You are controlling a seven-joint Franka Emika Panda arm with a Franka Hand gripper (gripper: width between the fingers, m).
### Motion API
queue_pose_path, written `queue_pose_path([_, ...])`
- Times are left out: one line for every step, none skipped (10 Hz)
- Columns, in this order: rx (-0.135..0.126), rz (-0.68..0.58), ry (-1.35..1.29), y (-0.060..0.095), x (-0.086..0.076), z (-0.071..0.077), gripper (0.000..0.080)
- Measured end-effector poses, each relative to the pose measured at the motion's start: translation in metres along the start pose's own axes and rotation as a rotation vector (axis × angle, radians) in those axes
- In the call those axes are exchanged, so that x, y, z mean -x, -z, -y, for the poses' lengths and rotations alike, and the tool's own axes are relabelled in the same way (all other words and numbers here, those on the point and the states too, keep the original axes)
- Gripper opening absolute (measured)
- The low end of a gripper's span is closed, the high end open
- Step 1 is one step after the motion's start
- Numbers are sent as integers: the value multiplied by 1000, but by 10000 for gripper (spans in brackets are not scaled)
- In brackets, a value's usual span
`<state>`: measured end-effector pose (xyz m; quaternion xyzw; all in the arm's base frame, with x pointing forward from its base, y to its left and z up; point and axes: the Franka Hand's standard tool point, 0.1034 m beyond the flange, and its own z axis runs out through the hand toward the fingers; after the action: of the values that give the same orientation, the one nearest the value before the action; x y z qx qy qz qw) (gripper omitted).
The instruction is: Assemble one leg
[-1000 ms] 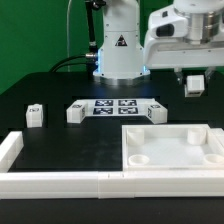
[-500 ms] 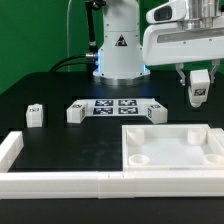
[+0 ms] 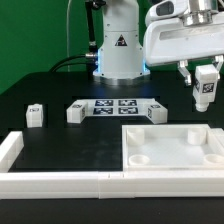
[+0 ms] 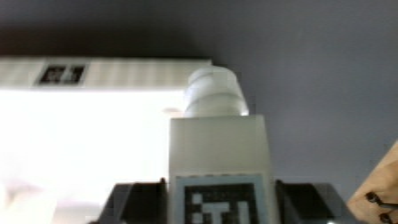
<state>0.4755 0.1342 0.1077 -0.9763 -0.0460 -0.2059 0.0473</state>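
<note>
One leg [image 3: 206,89] pinched between gripper [image 3: 206,82] fingers, aloft. Watch your tilt: peg [image 4: 215,90] could miss panel [image 3: 170,150] recess [image 3: 141,158], jam.

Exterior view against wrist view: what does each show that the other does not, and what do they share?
Exterior view only: the arm's white base and a loose white tagged leg at the exterior view's far left on the black table. Wrist view only: the held leg's round white peg, close up. Both: the gripper shut on a chunky white plastic leg bearing a marker tag.
</note>
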Motion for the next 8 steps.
queue_pose_path([5,-20,37,-1,-15,-7,290])
queue_pose_path([12,-29,61,-5,-25,-14,290])
queue_pose_path([19,-37,76,-11,-35,-23,290])
queue_pose_path([17,-35,77,-12,-33,-21,290])
queue_pose_path([16,-34,80,-11,-32,-20,290])
queue_pose_path([17,-33,79,-11,-32,-20,290])
queue_pose_path([17,-34,80,-12,-33,-20,290])
queue_pose_path([14,-25,105,-17,-42,-20,290])
